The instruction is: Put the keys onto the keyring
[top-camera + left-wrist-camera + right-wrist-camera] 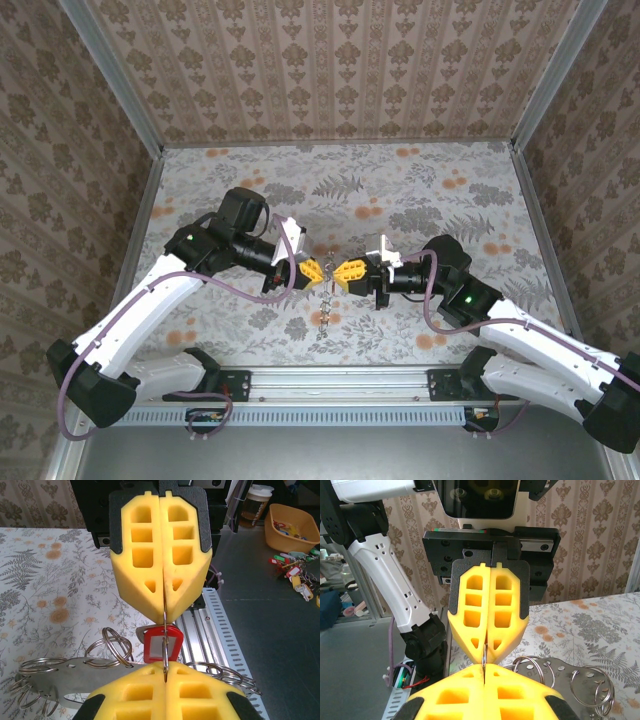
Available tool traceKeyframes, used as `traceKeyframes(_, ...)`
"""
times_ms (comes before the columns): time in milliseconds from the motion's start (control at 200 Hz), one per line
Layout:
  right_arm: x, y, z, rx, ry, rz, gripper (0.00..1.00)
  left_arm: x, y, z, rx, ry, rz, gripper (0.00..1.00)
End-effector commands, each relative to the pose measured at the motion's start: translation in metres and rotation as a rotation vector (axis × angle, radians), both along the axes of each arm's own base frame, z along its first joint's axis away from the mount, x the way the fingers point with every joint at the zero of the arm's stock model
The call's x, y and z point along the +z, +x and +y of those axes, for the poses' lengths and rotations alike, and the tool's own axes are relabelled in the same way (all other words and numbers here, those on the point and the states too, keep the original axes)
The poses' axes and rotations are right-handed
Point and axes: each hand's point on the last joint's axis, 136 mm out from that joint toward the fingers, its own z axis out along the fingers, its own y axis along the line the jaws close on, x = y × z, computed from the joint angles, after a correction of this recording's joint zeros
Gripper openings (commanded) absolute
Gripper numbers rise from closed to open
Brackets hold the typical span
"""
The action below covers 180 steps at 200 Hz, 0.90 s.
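My two grippers meet tip to tip above the middle of the table, the left gripper (318, 270) and the right gripper (343, 272). Both are shut on the keyring (165, 640), a thin metal hoop seen edge-on between the yellow tips. In the left wrist view my left gripper (165, 667) is at the bottom and the right gripper (165, 617) at the top. The keys' red tag (155, 647) hangs right at the hoop, with a silvery blade (141, 631) behind it. In the right wrist view, the keyring (483, 656) is a short sliver between the right gripper (484, 667) and the left gripper (485, 652).
A flat metal plate (65, 672) carrying several split rings (110, 647) hangs just under the grippers, also seen as the plate (565, 672) and as a dangling cluster (325, 315). The aluminium rail (207, 625) lies below. An orange bin (292, 527) of tagged keys stands off the table.
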Motion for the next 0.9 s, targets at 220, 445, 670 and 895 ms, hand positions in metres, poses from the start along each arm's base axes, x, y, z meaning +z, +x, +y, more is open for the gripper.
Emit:
traceKeyframes(220, 0.0102, -0.0041, -0.0011, 0.005, 0.024, -0.025, 0.00, 0.0135, -0.0045, 0.0020, -0.011, -0.041, -0.010, 0.00)
traceKeyframes(445, 0.0118, -0.0043, -0.0027, -0.003, 0.023, -0.026, 0.00, 0.0125, -0.0063, 0.0022, -0.011, -0.035, -0.017, 0.00)
traceKeyframes(670, 0.0117, -0.0040, -0.0022, -0.001, 0.020, -0.027, 0.00, 0.0146, -0.0063, 0.0027, -0.011, -0.041, -0.021, 0.00)
traceKeyframes(895, 0.0114, -0.0028, 0.0004, 0.005, 0.022, -0.023, 0.00, 0.0158, -0.0077, 0.0025, -0.016, -0.044, -0.019, 0.00)
